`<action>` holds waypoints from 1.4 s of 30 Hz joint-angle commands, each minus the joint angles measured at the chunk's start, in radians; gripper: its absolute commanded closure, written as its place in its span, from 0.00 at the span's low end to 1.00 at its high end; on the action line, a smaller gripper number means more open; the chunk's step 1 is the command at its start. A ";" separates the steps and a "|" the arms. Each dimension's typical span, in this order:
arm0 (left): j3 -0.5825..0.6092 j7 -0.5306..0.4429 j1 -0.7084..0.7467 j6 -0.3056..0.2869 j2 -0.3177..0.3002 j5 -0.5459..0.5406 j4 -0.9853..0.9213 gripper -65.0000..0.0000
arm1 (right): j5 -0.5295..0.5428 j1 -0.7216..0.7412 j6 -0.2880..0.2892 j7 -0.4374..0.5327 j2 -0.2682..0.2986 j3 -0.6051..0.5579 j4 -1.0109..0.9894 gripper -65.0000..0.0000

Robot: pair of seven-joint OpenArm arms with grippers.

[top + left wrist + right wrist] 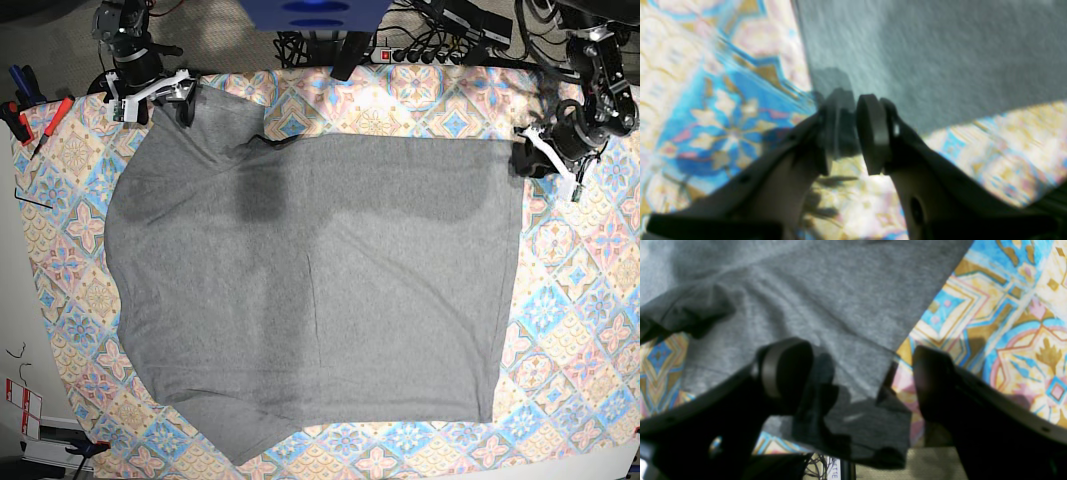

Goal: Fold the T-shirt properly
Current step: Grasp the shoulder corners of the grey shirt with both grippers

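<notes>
Plain heather-grey cotton T-shirt [320, 290] lies spread flat on the diamond-patterned tablecloth [585, 330]. Left gripper [855, 128] at the shirt's 2 o'clock corner, pads nearly together, pinching the hem. Right gripper [862, 371] at 10 o'clock, jaws wide, straddling the sleeve edge.

Robot lab — power strip [415, 52], tangled cables [470, 20]; screwdrivers [30, 120].

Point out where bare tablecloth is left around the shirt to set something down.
Widest bare tablecloth: the strip between the T-shirt's straight side and the table edge, below the left gripper. A narrower strip runs along the opposite side. The far edge is crowded: right gripper, cables, red-handled tools.
</notes>
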 commanded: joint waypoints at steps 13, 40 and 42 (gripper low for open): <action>-0.091 -0.106 -0.106 -0.004 0.102 0.364 -0.181 0.76 | 0.009 -0.008 0.005 0.014 0.006 0.004 0.005 0.23; 0.049 -0.025 -0.134 -0.004 0.217 0.370 -0.245 0.77 | 0.008 -0.005 0.027 -0.046 0.033 0.001 0.013 0.55; 0.052 -0.028 -0.134 -0.004 0.219 0.371 -0.245 0.81 | 0.008 -0.005 0.027 -0.046 0.033 0.001 0.013 0.62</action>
